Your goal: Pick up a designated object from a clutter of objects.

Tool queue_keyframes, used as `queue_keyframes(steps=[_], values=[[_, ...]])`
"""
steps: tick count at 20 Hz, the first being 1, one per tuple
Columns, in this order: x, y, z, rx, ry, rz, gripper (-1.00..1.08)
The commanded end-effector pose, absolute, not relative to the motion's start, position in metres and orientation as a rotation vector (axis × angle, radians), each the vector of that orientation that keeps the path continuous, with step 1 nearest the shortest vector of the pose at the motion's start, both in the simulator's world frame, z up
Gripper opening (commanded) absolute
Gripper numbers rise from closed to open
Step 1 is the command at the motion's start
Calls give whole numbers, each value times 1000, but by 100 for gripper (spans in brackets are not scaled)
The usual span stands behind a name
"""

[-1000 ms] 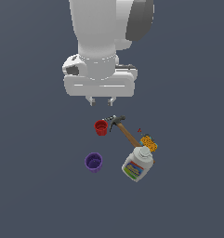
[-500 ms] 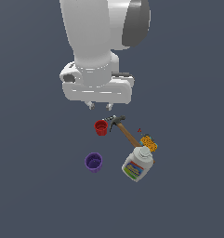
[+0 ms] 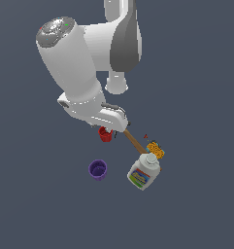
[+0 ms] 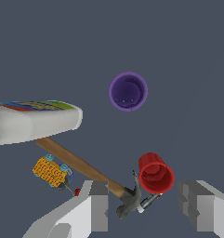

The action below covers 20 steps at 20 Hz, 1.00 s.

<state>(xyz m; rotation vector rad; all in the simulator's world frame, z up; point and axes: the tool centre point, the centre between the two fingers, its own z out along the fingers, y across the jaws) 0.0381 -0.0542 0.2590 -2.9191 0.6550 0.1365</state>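
I am hovering my gripper [image 4: 143, 211], fingers spread wide and gripping nothing, above the red cup [image 4: 155, 173] and hammer [image 4: 85, 173], with the purple cup [image 3: 97, 169] sitting apart

Count on the floor: two cups, one purple cup [image 3: 97, 169] and one red cup [image 3: 106, 134]. One hammer [image 3: 133, 141], wooden handle, dark head. One white bottle [image 3: 144, 172] with a coloured label. One orange block [image 3: 156, 150]. One tiny red bit [image 4: 77, 192] beside the block in the wrist view; cannot tell what it is. Six clear items in total, counting the small silver-and-black tool beside the hammer head, seven with the red bit. One arm [image 3: 84, 68], carrying one gripper [image 4: 143, 211] with two fingers [image 4: 98, 211].
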Motion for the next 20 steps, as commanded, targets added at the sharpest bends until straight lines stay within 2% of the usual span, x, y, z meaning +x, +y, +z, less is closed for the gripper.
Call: queue_keyframes(steps=[1,12,20], values=[[45,-60,241,-2844,803,193,28],[72,-86,156,-2438,1390,444,28],[80,-99,112,-2199,1634,569,28]])
